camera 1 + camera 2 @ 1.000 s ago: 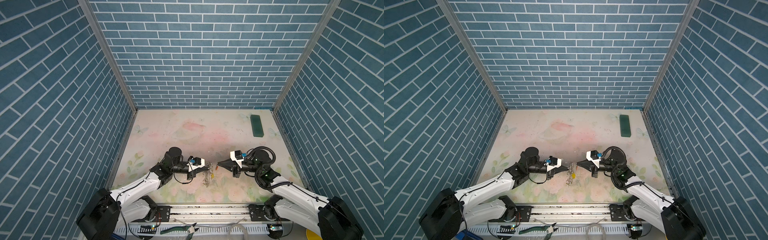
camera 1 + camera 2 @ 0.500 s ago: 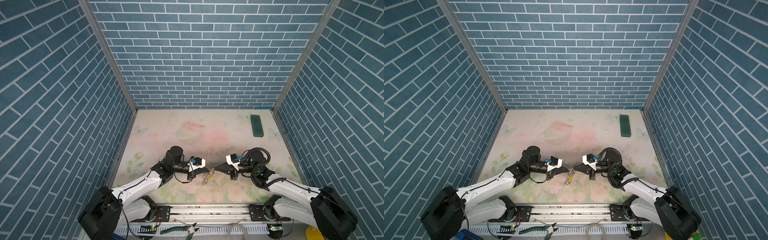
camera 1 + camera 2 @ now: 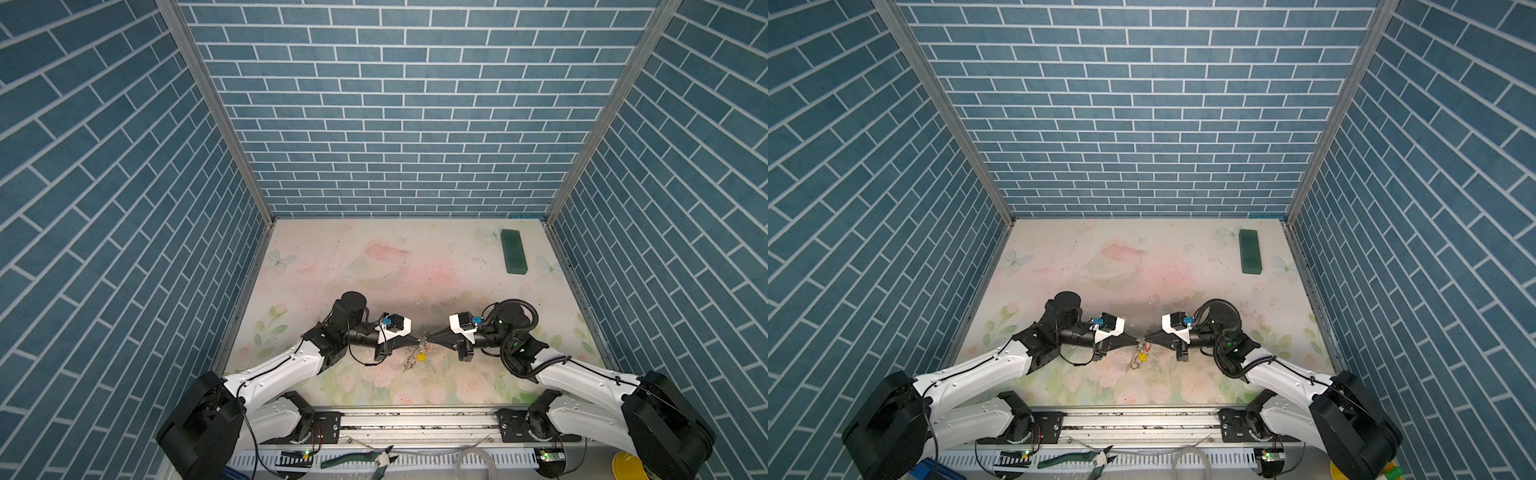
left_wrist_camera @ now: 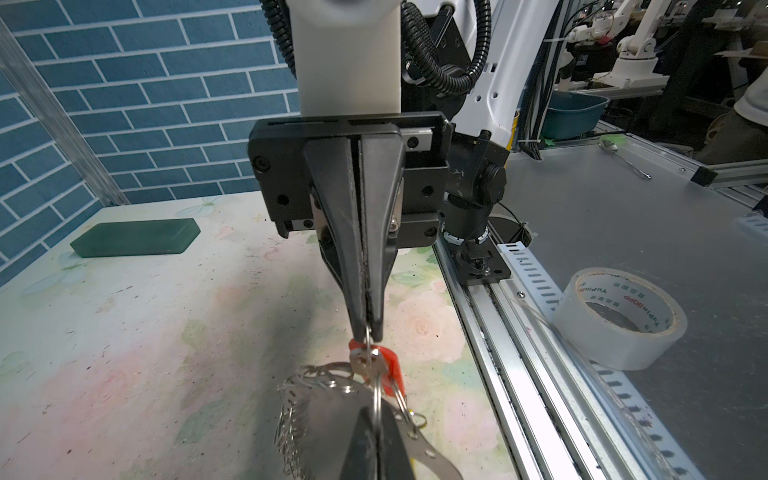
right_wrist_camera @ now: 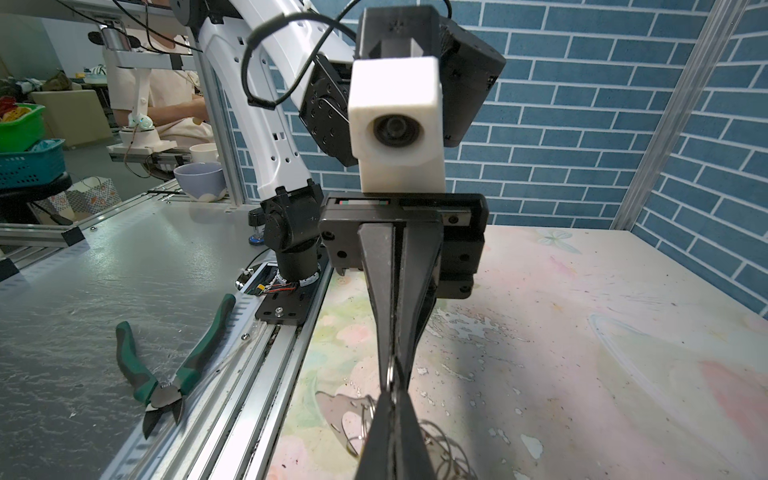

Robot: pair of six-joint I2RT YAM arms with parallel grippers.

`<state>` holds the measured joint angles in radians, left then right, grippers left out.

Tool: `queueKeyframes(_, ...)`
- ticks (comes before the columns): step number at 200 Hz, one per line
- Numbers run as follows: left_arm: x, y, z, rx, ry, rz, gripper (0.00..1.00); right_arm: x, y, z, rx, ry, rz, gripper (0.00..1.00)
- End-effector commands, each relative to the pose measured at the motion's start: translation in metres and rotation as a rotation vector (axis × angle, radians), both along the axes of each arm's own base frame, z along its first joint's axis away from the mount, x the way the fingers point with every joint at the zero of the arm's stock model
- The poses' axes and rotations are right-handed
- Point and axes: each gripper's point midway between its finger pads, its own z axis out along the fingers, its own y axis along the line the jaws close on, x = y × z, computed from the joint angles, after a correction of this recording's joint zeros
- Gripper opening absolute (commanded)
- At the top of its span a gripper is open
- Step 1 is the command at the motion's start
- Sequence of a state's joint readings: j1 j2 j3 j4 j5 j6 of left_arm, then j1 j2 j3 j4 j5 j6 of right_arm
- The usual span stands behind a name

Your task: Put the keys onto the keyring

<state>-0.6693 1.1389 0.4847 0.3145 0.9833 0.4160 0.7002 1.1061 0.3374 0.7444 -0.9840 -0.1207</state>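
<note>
Left wrist view puts the keyring (image 4: 328, 401) right at my left hand (image 4: 376, 419). Its jaws are closed on one of the keyring's wire loops, with the fringe of clips hanging beside. The red key (image 4: 390, 365) sits at the tips of the right hand (image 4: 368, 328), which is also closed. I take it to be gripping that key by the thin loop crossing there. In both top views the two hands meet tip to tip above the worktop (image 3: 374, 266), near its front, with the yellow key (image 3: 421, 356) dangling below them in the bunch.

My read is that the yellow key is already hung, while the red one is at the loop but not proven on. What's left is to seat it, let go, and check that it hangs.

Room is decent. The rail (image 4: 498, 332) along the front edge runs near, so I would not pull that way. The block (image 3: 513, 252) lies well apart at the far right corner, and the side walls stand well clear. The middle and back of the worktop lie open.
</note>
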Motion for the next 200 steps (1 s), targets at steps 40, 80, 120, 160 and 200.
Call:
queueKeyframes(40,-0.004,-0.003,0.006,-0.011,0.008,-0.038,0.00,0.000,0.001,0.012,0.012,-0.096,0.008,0.00)
queueKeyframes(80,-0.005,-0.004,0.004,-0.006,0.019,-0.047,0.00,0.000,0.001,0.014,0.016,-0.103,0.009,0.00)
queueKeyframes(120,-0.004,-0.004,0.003,0.001,0.029,-0.049,0.00,0.000,0.002,0.019,0.027,-0.113,0.012,0.00)
queueKeyframes(160,-0.004,-0.005,0.001,0.008,0.038,-0.051,0.00,0.000,0.003,0.022,0.033,-0.114,0.018,0.00)
queueKeyframes(200,-0.003,-0.006,0.001,0.013,0.042,-0.047,0.00,-0.002,0.003,0.025,0.038,-0.116,0.023,0.00)
